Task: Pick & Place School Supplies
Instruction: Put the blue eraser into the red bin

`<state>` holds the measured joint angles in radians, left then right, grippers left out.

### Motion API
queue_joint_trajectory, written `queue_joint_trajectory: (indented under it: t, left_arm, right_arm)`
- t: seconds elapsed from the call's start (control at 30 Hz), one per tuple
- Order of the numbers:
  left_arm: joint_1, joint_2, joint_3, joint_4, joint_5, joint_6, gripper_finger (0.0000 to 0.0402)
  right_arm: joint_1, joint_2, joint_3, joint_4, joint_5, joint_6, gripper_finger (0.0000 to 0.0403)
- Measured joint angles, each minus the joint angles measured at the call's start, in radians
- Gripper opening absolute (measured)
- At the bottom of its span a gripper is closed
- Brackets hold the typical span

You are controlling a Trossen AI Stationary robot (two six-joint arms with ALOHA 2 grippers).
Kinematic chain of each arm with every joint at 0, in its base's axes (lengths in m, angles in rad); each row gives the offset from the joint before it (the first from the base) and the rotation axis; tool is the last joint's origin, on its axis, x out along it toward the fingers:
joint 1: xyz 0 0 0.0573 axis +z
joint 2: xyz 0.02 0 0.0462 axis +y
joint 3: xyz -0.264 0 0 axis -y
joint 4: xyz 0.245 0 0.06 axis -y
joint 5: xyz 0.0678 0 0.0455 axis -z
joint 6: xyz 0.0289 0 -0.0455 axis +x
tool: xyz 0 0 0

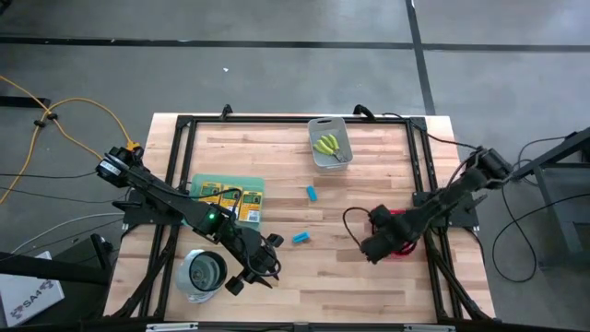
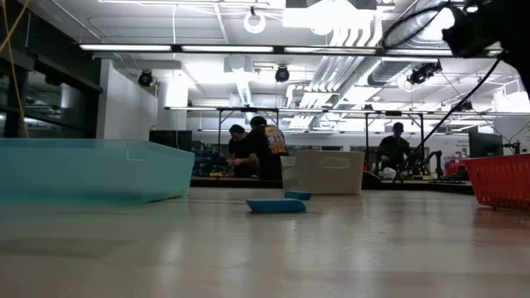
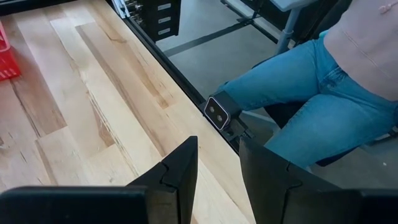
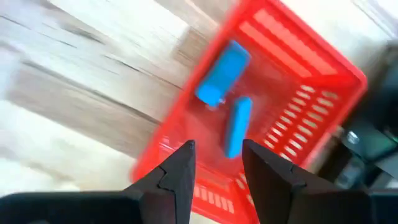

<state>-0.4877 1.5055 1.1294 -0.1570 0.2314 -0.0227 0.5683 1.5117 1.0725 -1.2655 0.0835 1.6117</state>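
Right tool (image 4: 216,163) open over two blue blocks (image 4: 222,73).

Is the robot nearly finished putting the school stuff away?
Nearly. Done: two light-blue blocks lie in the red basket, and yellow-green-handled tools sit in the grey bin. In hand: nothing; the right gripper hangs open over the basket, and the left gripper is open and empty too. Left: two more blue blocks on the wooden table; the yellow-and-green crayon boxes are already in the green bin.

Pale, smooth wooden table (image 1: 369,184) — slotted red plastic tray (image 4: 298,81), shiny round metal cup (image 1: 203,273), matt light-blue blocks (image 4: 222,73).
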Motion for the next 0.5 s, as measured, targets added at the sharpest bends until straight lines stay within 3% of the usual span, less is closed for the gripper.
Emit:
queue_joint_trajectory:
  t: [0.2,0.5]
  left_arm:
    - [0.0,0.0,0.0,0.0,0.0,0.0,0.0115]
    - [0.0,0.0,0.0,0.0,0.0,0.0,0.0115]
  right_arm:
    - [-0.04,-0.059,0.0,0.167,0.084,-0.105,0.0124]
    - [-0.162,-0.029,0.0,0.573,0.208,-0.473,0.0124]
